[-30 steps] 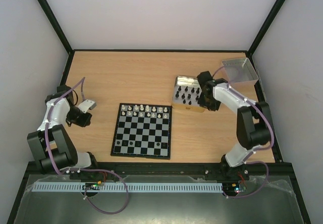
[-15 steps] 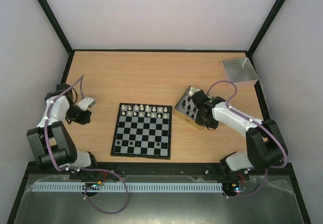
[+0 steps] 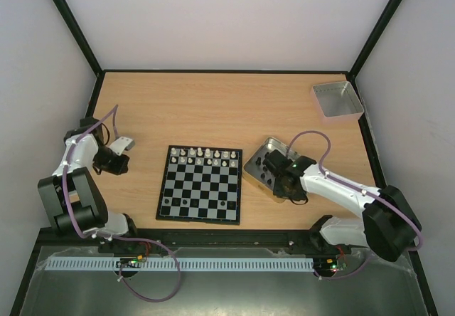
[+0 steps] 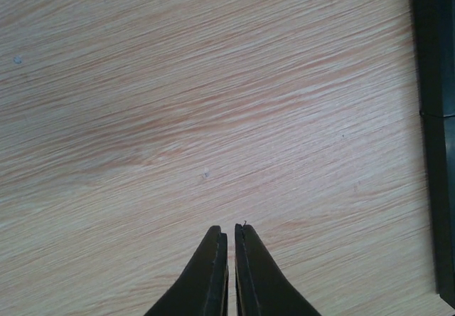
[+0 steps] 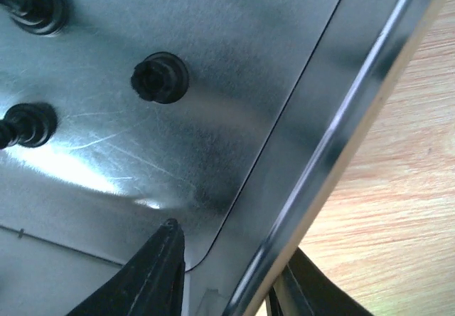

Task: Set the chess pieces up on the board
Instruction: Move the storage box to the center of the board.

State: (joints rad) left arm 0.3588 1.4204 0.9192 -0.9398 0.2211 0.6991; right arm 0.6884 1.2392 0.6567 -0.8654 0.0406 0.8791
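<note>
The board lies at mid-table, with white chess pieces along its two far rows and a few black ones near its front edge. A metal tin holding several black pieces sits slanted just right of the board. My right gripper straddles the tin's near wall: the wrist view shows one finger inside and the other outside under the rim. My left gripper hovers over bare wood at the far left, shut and empty.
A grey square tray stands in the back right corner. A black frame runs along the table's edges and its near rail. Bare wood shows behind the board and between the board and the left arm.
My right arm has dragged the tin nearer, turning it askew. The left arm has barely shifted.
</note>
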